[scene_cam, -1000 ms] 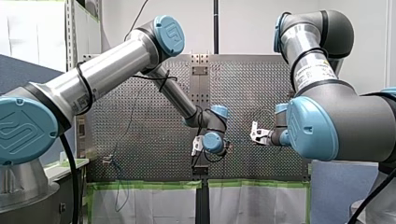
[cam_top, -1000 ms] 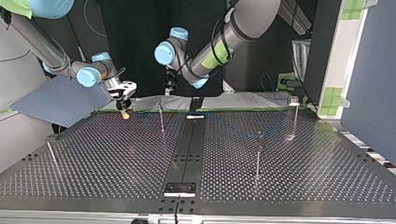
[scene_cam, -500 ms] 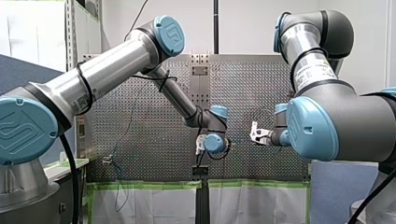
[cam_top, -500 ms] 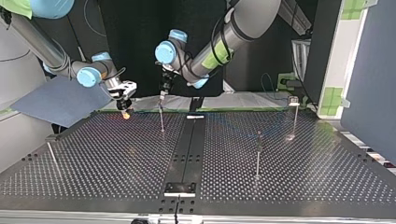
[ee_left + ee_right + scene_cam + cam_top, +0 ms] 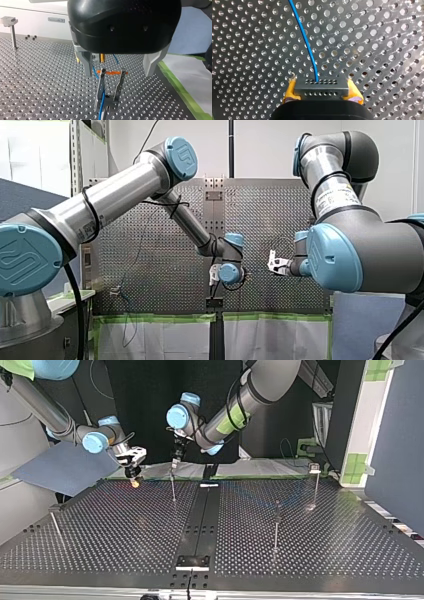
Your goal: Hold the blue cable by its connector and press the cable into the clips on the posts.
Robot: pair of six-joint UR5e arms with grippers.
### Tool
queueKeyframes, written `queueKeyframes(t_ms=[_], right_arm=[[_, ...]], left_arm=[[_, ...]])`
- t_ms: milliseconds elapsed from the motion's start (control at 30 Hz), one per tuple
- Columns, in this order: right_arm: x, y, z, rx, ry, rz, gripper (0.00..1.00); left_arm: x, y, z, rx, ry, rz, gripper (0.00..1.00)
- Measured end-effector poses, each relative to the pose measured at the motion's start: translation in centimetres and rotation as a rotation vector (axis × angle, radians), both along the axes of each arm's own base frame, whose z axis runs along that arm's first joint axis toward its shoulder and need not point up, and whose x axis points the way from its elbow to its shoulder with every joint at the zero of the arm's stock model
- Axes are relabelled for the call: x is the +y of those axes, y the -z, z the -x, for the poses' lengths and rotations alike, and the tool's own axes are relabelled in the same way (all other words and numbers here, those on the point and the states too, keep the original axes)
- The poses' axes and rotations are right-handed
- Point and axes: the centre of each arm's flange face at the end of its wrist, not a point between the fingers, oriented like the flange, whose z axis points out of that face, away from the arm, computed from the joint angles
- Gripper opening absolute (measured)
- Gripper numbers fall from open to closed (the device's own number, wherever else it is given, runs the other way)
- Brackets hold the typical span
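Right wrist view: the right tool [image 5: 321, 91] clamps the grey connector [image 5: 321, 86], the blue cable [image 5: 305, 40] running ahead of it across the counter [image 5: 249, 50]. The left tool [image 5: 118, 73], spread wide, hangs above a clip [image 5: 101, 86]; pressing straight down, cable kept taut and centred, looks wisest.

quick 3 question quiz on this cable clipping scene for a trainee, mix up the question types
1. True or false: my right gripper is shut on the connector.
2. My left gripper, with the clip just ahead of it, is: A open; B shut on the clip; C out of sight.
3. Fill in: the cable leaving the connector is coloured ____.

Key: 1 true; 2 A; 3 blue.
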Motion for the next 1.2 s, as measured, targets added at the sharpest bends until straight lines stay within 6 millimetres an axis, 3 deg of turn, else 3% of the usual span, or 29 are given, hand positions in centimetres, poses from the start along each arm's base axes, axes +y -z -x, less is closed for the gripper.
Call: queueKeyframes(t_ms=[600, 1200], right_arm=[[-0.2, 0.0, 0.3, 0.001, 0.005, 0.001, 0.0], [-0.3, 0.0, 0.7, 0.001, 0.011, 0.001, 0.0]], left_arm=[[0.3, -0.4, 0.5, 0.023, -0.025, -0.011, 1.0], [0.6, -6.0, 5.3, -0.058, -0.069, 0.078, 1.0]])
